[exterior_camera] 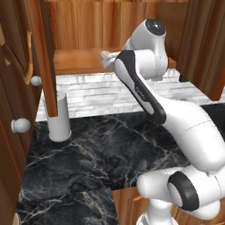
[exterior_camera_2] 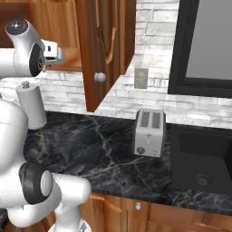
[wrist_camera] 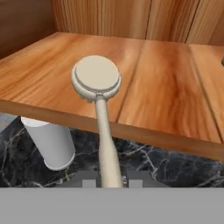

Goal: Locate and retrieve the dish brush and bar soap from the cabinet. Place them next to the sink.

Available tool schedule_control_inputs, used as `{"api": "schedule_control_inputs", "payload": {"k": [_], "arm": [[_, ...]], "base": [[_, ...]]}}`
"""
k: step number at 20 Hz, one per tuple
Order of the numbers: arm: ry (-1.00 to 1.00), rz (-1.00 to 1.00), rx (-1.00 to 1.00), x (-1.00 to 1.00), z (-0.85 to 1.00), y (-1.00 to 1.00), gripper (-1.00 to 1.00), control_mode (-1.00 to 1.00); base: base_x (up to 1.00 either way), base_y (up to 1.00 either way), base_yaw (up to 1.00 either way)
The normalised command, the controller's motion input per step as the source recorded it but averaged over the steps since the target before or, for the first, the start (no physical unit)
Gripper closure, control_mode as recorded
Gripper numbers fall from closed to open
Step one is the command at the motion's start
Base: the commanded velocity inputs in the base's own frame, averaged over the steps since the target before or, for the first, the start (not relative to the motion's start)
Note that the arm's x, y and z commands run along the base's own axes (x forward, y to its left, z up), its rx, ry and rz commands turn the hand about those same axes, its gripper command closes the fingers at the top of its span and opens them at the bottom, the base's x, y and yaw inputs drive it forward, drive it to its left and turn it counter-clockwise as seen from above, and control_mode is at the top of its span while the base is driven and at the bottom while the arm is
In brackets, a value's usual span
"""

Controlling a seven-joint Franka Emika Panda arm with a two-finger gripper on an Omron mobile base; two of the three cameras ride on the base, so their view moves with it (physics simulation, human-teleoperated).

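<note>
dish brush (wrist_camera: 101,109) handle toward claw (wrist_camera: 111,180)

Both base views look forward and down from behind the arm, left and right, sharing the marble surface (exterior_camera: 74,162), the white canister (exterior_camera: 59,117) and the cabinet (exterior_camera_2: 102,45). The hand view sits close, looking along the cabinet's plank shelf (wrist_camera: 170,83).

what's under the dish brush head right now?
The dish brush head sits over the cabinet shelf plank. The handle overhangs its front edge toward the end effector, above dark countertop. Contact underneath is hidden.
</note>
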Motion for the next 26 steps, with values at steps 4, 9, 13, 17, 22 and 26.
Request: {"api": "schedule_control_inputs", "payload": {"k": [4,9,13,17,22,26], "arm": [[0.00,-0.14,0.01,-0.81,-0.04,-0.39,1.00,-1.00],[0.00,-0.14,0.02,-0.73,-0.06,-0.26,1.00,-1.00],[0.00,-0.16,0.01,-0.69,-0.13,-0.21,1.00,-1.00],[0.00,-0.16,0.00,-0.65,-0.24,-0.26,1.00,-1.00],[0.00,-0.15,0.00,-0.56,-0.25,-0.33,1.00,-1.00],[0.07,-0.08,0.00,-0.32,-0.33,-0.27,1.00,-1.00]], "base": [[0.00,0.00,0.00],[0.00,0.00,0.00],[0.00,0.00,0.00],[0.00,0.00,0.00],[0.00,0.00,0.00],[0.00,0.00,0.00]]}}
